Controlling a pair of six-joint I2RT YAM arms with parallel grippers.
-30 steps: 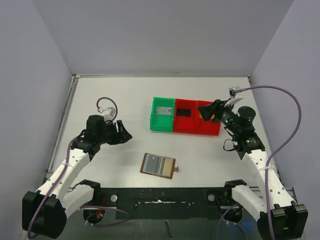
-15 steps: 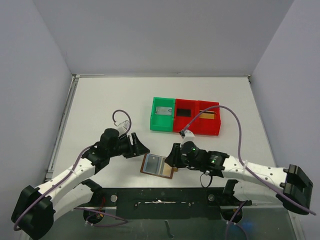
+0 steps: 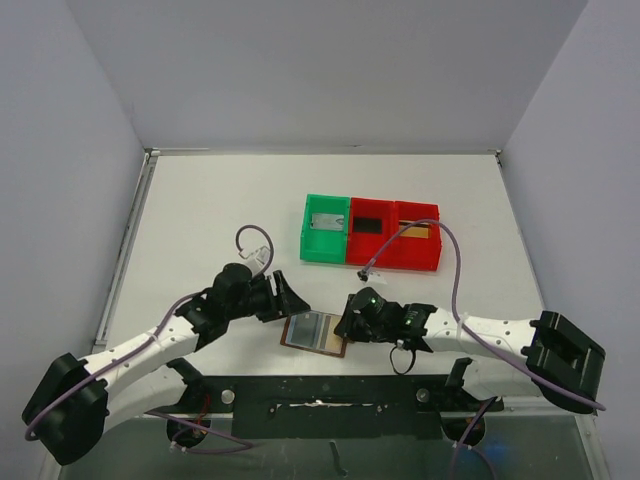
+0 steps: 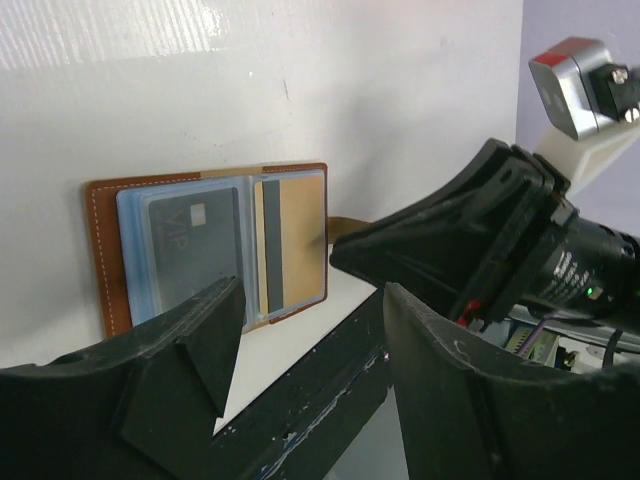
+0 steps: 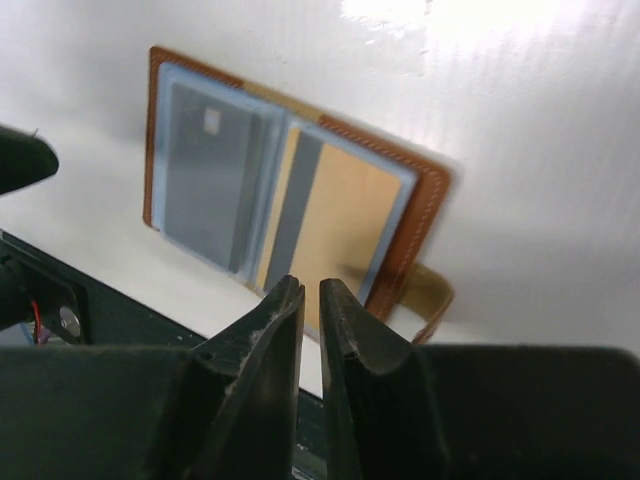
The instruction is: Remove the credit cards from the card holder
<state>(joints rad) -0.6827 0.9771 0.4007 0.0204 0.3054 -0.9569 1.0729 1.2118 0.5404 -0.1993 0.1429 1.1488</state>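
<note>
The brown card holder [image 3: 308,328] lies open near the table's front edge. In its clear pockets I see a dark grey card [image 5: 205,170] on the left and a golden-orange card [image 5: 345,220] with a dark stripe on the right. It also shows in the left wrist view [image 4: 210,250]. My left gripper [image 3: 292,300] is open and empty, just above the holder's far left corner. My right gripper [image 3: 346,325] is shut and empty, and hovers low over the holder's right edge [image 5: 310,290], near the brown tab [image 5: 430,295].
A green tray [image 3: 310,250] holds a pale grey card [image 3: 324,222]. Joined to it, a red tray [image 3: 395,262] holds a black card [image 3: 370,224] and a golden-orange card [image 3: 417,231]. The black mounting rail [image 3: 320,390] runs just in front of the holder.
My right arm swung from over the red tray down to the holder's right edge. A golden-orange card now lies in that tray. My left arm moved right, up to the holder.
</note>
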